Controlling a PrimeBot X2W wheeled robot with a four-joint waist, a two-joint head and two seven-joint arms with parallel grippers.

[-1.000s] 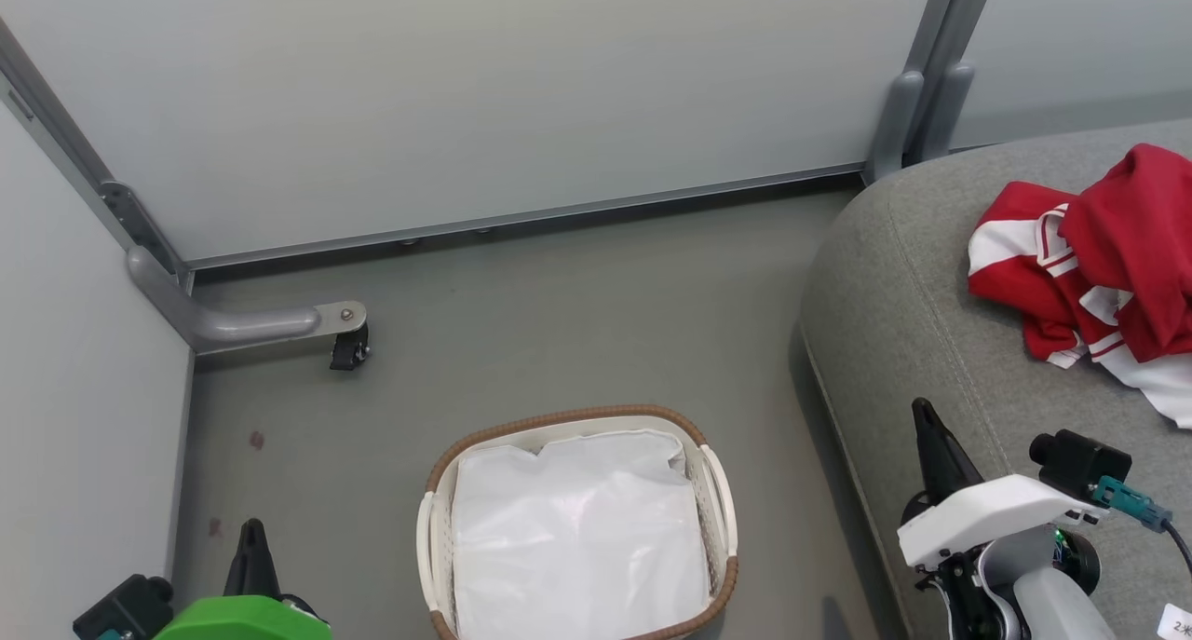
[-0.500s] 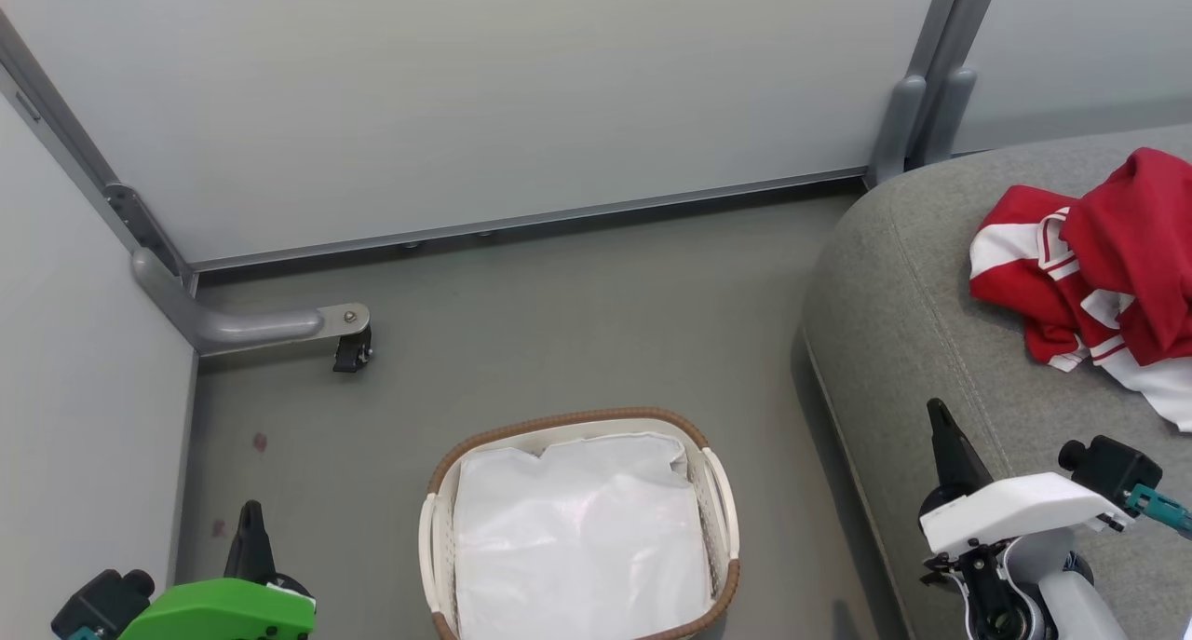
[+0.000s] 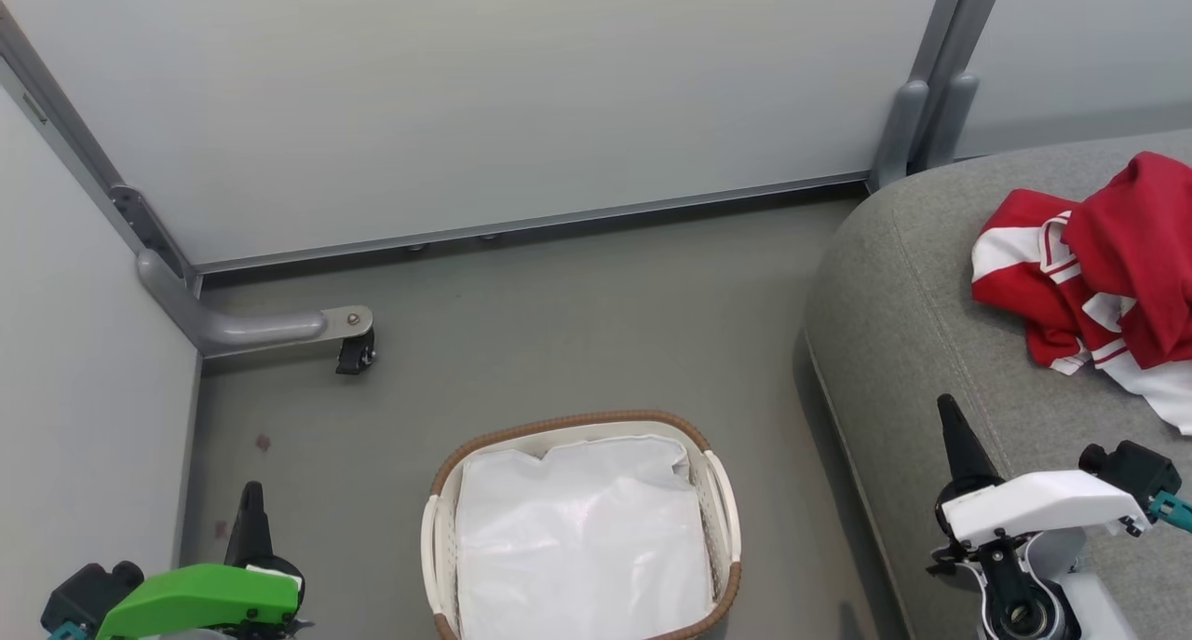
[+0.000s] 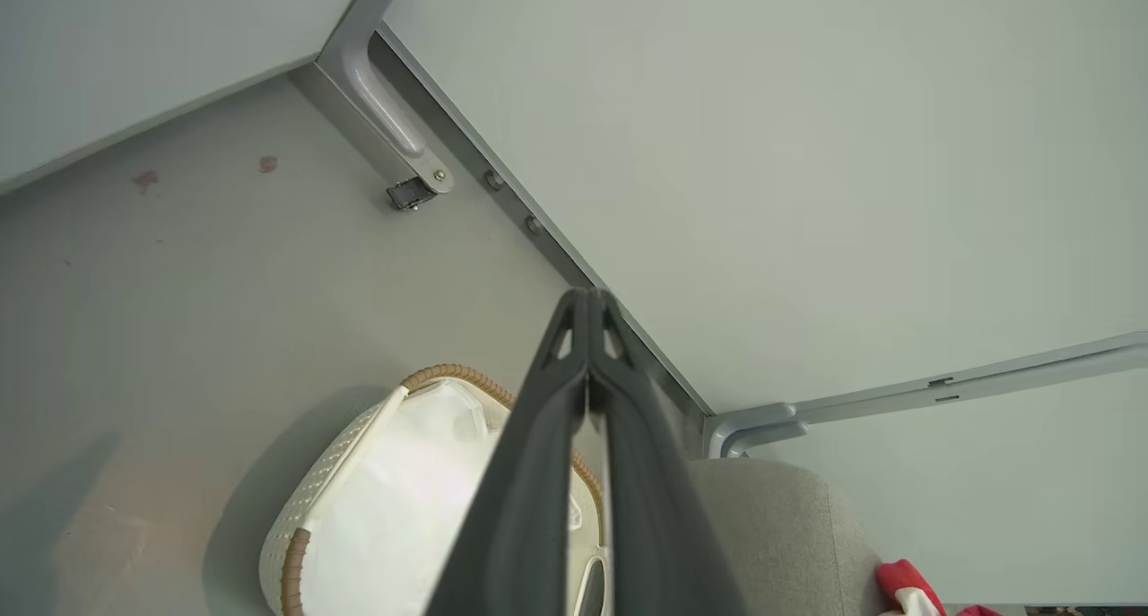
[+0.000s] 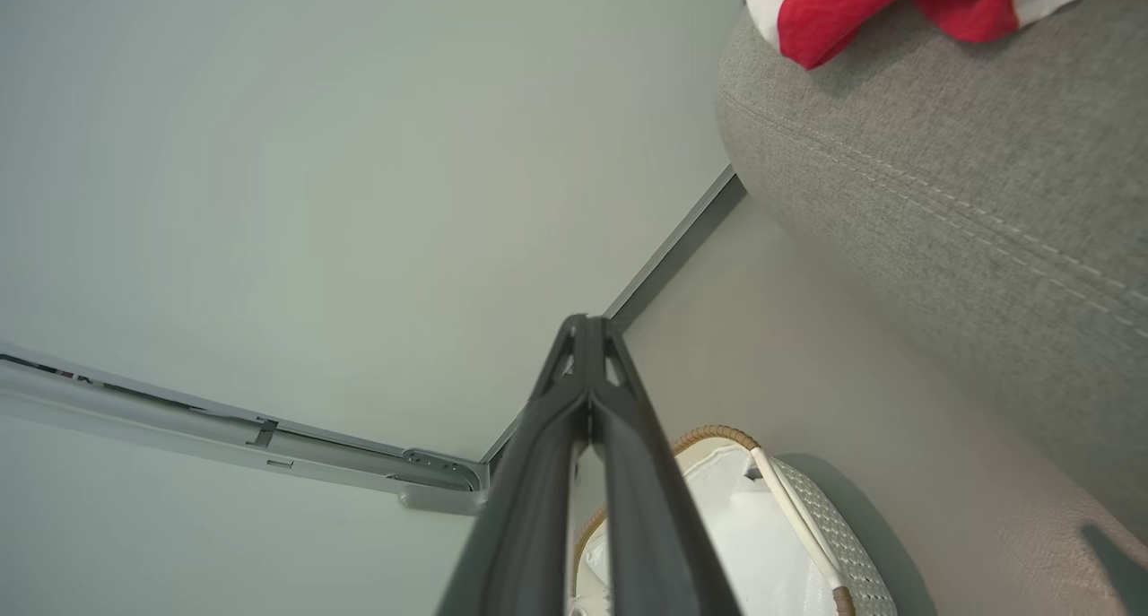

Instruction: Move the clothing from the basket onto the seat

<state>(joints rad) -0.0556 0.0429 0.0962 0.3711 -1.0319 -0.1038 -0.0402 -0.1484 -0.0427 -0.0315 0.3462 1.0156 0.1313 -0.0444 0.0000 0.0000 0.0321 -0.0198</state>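
Right gripper point(image 3: 948, 409) eased to the right — shut, clothing point(image 3: 1113, 249) ahead on seat point(image 3: 908, 295)

The basket point(image 3: 577, 420) is sitting on the floor point(image 3: 559, 323), left of the seat point(image 3: 913, 342). The clothing point(image 3: 1117, 249) is lying on the seat, well apart from the basket. A liner point(image 3: 582, 547) is lying in the basket.

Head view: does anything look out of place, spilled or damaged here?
Nothing damaged. The red-and-white fabric garments lie crumpled on the grey upholstered sofa seat; the oval white plastic basket stands upright. Small reddish stains mark the floor at left.
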